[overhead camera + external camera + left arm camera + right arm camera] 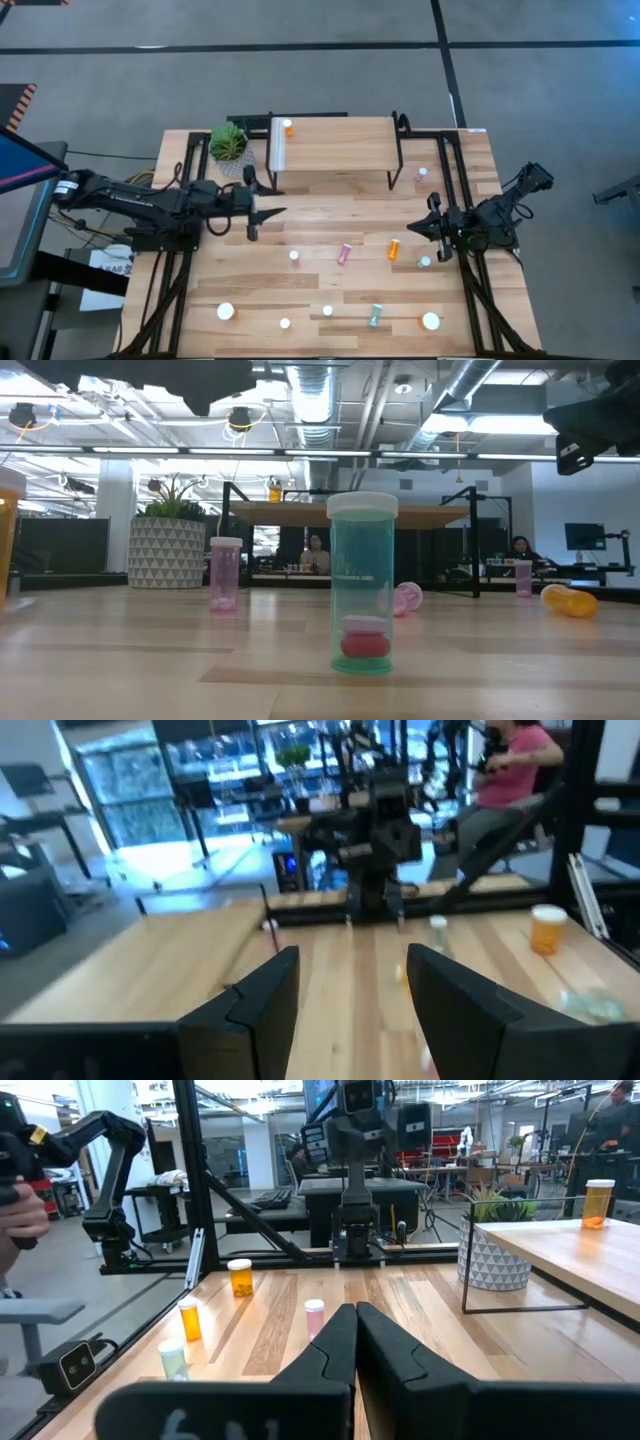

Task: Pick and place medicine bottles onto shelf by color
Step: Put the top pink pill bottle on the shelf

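The shelf point(335, 143) stands at the table's far middle on black legs, and one orange bottle point(288, 127) stands upright on its left end. More medicine bottles are scattered over the table: a pink one point(345, 253) and an orange one point(394, 249) lie on their sides, and a teal one point(362, 585) stands upright near the front. My left gripper point(262, 222) hovers open and level, left of the shelf, with nothing between its fingers point(265, 1010). My right gripper point(425, 228) waits shut at the right side, with its tips point(355, 1320) together.
A potted plant point(228, 143) stands at the shelf's left end. Black frame rails point(455, 180) run along both table sides. A pink bottle point(421, 173) stands right of the shelf. White-capped bottles point(226, 312) stand along the near edge. A person's hand point(20, 1200) shows beyond the table.
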Controlling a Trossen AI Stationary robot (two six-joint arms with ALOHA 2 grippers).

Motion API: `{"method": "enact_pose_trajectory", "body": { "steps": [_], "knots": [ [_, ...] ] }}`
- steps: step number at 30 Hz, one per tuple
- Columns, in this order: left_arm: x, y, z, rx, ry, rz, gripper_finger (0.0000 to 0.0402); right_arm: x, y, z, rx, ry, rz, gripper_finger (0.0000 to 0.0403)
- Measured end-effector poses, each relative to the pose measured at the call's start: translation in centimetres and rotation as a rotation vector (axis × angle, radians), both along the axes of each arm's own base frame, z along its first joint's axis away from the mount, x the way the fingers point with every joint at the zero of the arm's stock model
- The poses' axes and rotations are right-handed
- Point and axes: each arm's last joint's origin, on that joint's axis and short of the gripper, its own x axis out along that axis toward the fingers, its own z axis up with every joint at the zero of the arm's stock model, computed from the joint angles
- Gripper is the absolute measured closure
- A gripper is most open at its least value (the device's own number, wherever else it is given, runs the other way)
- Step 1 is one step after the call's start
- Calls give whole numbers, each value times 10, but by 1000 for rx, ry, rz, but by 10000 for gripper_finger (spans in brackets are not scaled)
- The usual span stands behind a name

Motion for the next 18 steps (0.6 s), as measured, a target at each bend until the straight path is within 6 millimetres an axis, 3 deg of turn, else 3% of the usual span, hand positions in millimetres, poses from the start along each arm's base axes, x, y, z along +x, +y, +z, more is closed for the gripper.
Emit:
{"method": "enact_pose_trajectory", "body": {
  "steps": [12,18],
  "knots": [
    [36,-1,-35,-141,86,76,227,0,0,0,0,0,0,376],
    [42,-7,-32,-159,15,9,227,0,0,0,0,0,0,376]
  ]
}}
